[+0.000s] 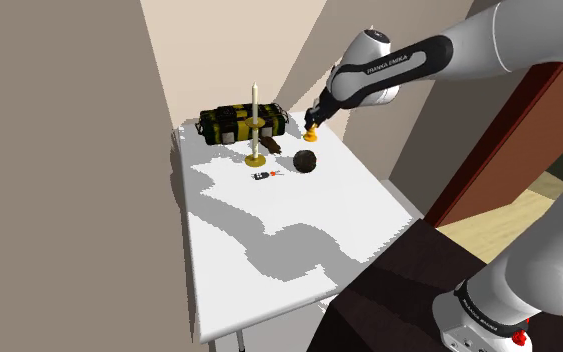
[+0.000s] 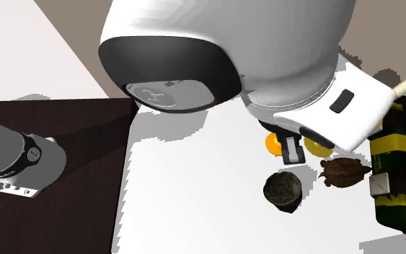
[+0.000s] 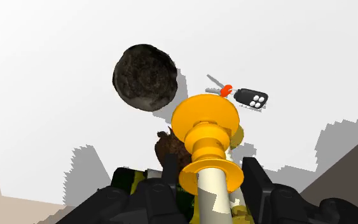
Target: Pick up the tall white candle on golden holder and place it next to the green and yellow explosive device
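Gripper (image 1: 313, 122) at short cream candle on orange holder (image 3: 207, 121) near explosive device (image 1: 243, 123); tall white candle (image 1: 255, 110) upright just before device; jaws' state cannot be told

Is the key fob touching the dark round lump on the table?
No, in the wrist view a strip of bare white table separates the key fob from the dark round lump.

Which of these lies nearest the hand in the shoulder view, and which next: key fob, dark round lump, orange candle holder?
1. orange candle holder, right at the hand.
2. dark round lump, just below it in that view.
3. key fob, farther off toward the shoulder view's lower left.
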Available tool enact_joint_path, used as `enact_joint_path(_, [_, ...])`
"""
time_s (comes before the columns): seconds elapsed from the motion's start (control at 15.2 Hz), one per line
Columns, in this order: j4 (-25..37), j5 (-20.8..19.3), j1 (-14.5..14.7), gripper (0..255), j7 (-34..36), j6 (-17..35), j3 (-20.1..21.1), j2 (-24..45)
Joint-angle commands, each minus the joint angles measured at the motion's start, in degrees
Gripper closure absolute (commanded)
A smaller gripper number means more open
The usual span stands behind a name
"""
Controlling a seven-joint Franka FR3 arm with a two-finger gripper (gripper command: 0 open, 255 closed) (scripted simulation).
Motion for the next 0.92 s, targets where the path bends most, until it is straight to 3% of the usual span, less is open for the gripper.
enact_joint_path(0.0, [4.91, 0.78, -0.87, 255, -1.76, -1.33, -0.40, 3.74])
enact_joint_path(0.53, [28.21, 2.49, -4.95, 255, -6.55, -9.40, -1.05, 19.58])
enact_joint_path(0.86, [48.29, 2.57, -7.35, 255, -7.78, -17.31, -1.23, 32.03])
